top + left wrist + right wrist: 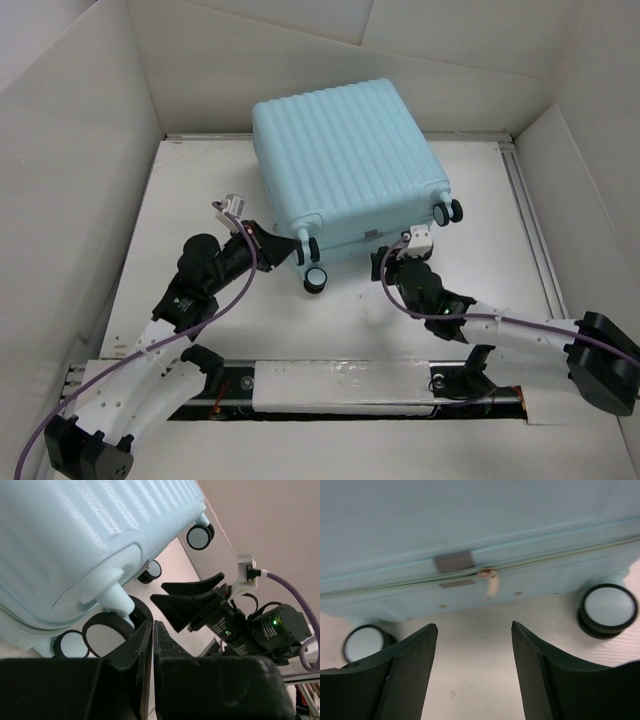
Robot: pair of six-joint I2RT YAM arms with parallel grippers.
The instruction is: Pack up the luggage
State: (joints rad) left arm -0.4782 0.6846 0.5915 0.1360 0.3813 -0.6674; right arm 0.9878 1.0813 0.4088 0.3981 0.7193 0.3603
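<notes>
The luggage is a pale aqua ribbed suitcase lying flat and closed at the back of the table, its wheeled end facing the arms. My left gripper is shut with nothing in it, its tips beside the near-left caster wheel at the luggage's corner. My right gripper stands open over bare table, just short of the luggage's wheeled end. Its gap faces the small zipper pull on the seam. The right gripper also shows in the left wrist view.
White panels wall in the table on three sides. A caster wheel sits right of my right gripper and another to its left. A rail with the arm bases runs along the near edge. Purple cables trail from both wrists.
</notes>
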